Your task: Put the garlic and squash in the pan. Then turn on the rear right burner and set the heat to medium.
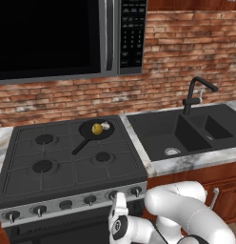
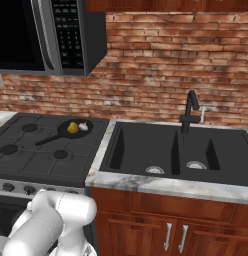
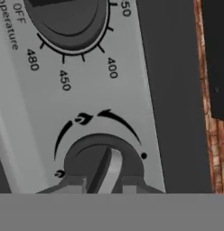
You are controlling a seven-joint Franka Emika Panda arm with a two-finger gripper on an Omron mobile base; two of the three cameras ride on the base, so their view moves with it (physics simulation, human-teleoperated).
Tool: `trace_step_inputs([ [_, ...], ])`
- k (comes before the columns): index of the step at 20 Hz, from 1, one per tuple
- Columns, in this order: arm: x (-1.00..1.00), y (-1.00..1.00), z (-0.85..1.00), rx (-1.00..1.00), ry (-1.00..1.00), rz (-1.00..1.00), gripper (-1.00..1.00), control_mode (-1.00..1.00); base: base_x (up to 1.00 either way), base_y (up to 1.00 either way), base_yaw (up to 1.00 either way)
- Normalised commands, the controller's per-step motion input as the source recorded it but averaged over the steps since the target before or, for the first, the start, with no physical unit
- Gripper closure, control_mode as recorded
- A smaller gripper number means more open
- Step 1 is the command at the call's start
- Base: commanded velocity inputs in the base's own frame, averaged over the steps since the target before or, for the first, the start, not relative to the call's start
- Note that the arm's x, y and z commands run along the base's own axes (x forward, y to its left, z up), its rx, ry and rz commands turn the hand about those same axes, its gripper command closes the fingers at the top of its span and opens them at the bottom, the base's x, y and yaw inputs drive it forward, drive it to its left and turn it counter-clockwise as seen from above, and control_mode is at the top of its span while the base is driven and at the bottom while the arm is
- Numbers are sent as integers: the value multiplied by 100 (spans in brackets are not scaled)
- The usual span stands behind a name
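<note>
Hand view: gripper (image 3: 103, 184) pinching burner knob (image 3: 104, 160) by its raised bar, bar running at a slant between the fingertips. Garlic (image 1: 105, 126), squash (image 1: 97, 128) in pan (image 1: 96, 129), behind the knob.

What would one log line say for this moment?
garlic, squash: in pan | gripper: shut on stove knob | burner: knob turned from off, no flame in view

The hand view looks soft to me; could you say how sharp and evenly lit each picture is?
Hand view: so close that the burner knob and the dial numbers look soft-edged; flat light, no glare. Left base view: even rendered light, only a faint shadow under the pan; the squash and garlic are small but distinct. Right base view: equally even, the sink dark.
</note>
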Motion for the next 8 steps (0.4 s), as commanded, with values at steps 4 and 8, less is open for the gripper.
trace_step_inputs([
  [4,0,0,0,-33,-2,0,100,-100,0,0,0],
  [8,0,0,0,-32,-4,0,100,-100,0,0,0],
])
